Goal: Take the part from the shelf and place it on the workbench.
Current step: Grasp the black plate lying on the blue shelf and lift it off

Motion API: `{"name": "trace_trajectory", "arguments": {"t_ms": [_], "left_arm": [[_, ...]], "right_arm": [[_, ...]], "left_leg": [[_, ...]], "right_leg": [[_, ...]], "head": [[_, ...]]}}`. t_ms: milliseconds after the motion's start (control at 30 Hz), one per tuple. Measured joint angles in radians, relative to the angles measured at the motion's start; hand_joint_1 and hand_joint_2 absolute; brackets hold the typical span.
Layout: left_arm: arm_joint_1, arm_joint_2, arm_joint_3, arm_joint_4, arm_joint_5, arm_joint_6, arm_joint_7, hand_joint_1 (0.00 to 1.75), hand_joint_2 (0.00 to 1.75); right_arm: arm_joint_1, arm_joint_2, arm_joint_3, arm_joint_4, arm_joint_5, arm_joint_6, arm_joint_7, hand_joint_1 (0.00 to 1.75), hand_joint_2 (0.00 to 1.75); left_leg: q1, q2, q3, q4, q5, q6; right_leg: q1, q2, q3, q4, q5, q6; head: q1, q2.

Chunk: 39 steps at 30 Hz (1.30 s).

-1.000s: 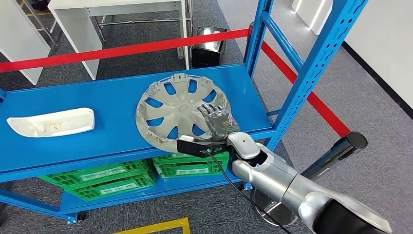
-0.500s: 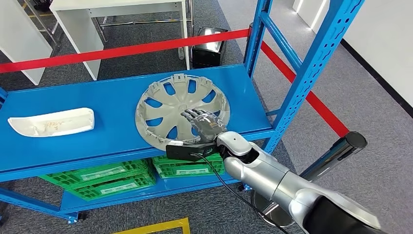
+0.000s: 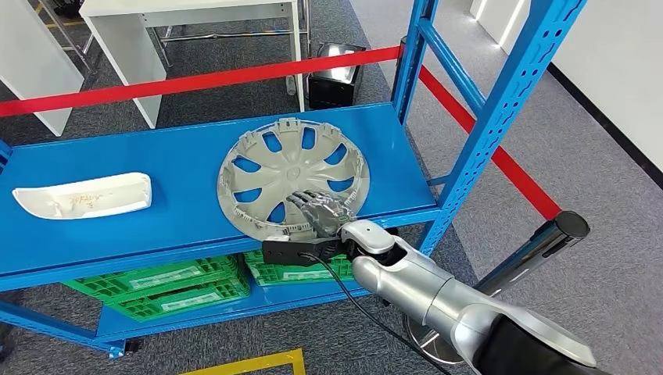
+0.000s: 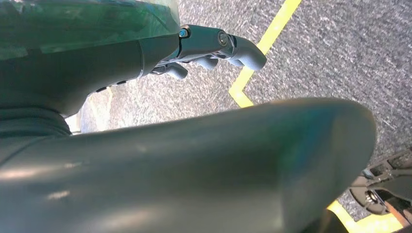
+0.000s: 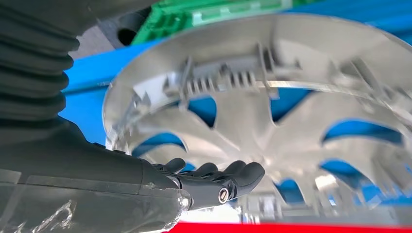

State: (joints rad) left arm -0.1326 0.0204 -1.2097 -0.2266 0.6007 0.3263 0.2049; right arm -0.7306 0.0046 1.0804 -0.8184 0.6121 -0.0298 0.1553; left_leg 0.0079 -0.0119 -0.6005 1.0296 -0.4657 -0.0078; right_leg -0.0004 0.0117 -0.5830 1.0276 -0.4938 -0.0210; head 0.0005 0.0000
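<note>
A silver hubcap (image 3: 289, 168) lies flat on the blue shelf (image 3: 180, 164), right of centre. My right hand (image 3: 317, 212) is over its near rim with the fingers spread and nothing in them. The right wrist view has the dark fingers (image 5: 214, 182) stretched out in front of the hubcap's (image 5: 291, 97) ribbed inner side; I cannot tell whether they touch it. A white curved part (image 3: 82, 195) lies at the shelf's left end. My left hand (image 4: 209, 46) hangs over grey carpet and holds nothing.
Blue uprights (image 3: 500, 109) frame the shelf's right end. Green crates (image 3: 180, 285) sit on the lower level. A red barrier tape (image 3: 195, 78) runs behind the shelf and down the right side, with a black post (image 3: 547, 234) near my right arm. A white table (image 3: 156, 16) stands behind.
My right hand has slid left and back across the hubcap, from its right side to its near rim. The hubcap and the white part have not moved.
</note>
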Motion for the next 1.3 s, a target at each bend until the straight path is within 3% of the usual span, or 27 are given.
{"name": "trace_trajectory", "arguments": {"t_ms": [400,667,700,800,833,1300], "left_arm": [[0.013,-0.003,0.000,0.000,0.021,-0.007,0.003,0.00,0.00],[0.014,0.002,0.000,0.000,0.022,0.014,-0.002,0.00,0.00],[0.013,0.004,0.000,0.000,0.022,0.019,-0.004,0.00,0.00],[0.011,0.012,0.001,0.000,0.026,0.038,-0.011,0.00,0.00],[0.009,0.017,0.001,0.000,0.028,0.043,-0.013,0.00,0.00],[0.005,0.077,0.021,0.000,0.070,0.095,-0.037,0.00,0.00]], "right_arm": [[0.009,-0.006,0.010,0.056,-0.064,0.067,0.073,0.00,1.75],[0.010,-0.021,0.011,0.080,-0.092,0.048,0.078,0.00,1.75],[0.010,-0.023,0.011,0.082,-0.095,0.041,0.080,0.31,1.75],[0.014,-0.030,0.009,0.090,-0.103,0.010,0.088,1.61,1.75],[0.016,-0.034,0.008,0.093,-0.104,-0.001,0.089,1.75,1.75],[0.029,-0.130,-0.013,0.094,-0.104,-0.078,0.145,1.75,1.75]], "left_leg": [[0.000,0.000,0.000,0.000,0.000,0.000],[0.000,0.000,0.002,0.000,0.000,0.000],[0.000,0.000,0.003,0.000,0.000,0.000],[0.000,0.000,0.003,0.000,0.000,0.000],[0.000,0.000,0.003,0.000,0.000,0.000],[0.000,-0.001,0.009,0.000,0.000,0.001]], "right_leg": [[0.000,0.000,0.000,0.000,0.000,0.000],[0.000,-0.001,0.002,0.000,0.000,0.000],[0.000,-0.001,0.002,0.000,0.000,0.000],[0.000,-0.001,0.003,0.000,0.000,0.000],[0.000,-0.001,0.003,0.000,0.000,0.000],[0.000,-0.002,0.008,-0.002,-0.001,0.001]], "head": [[0.000,0.000],[0.000,0.000],[0.000,0.000],[0.000,0.000],[0.000,0.000],[0.000,0.000]]}}
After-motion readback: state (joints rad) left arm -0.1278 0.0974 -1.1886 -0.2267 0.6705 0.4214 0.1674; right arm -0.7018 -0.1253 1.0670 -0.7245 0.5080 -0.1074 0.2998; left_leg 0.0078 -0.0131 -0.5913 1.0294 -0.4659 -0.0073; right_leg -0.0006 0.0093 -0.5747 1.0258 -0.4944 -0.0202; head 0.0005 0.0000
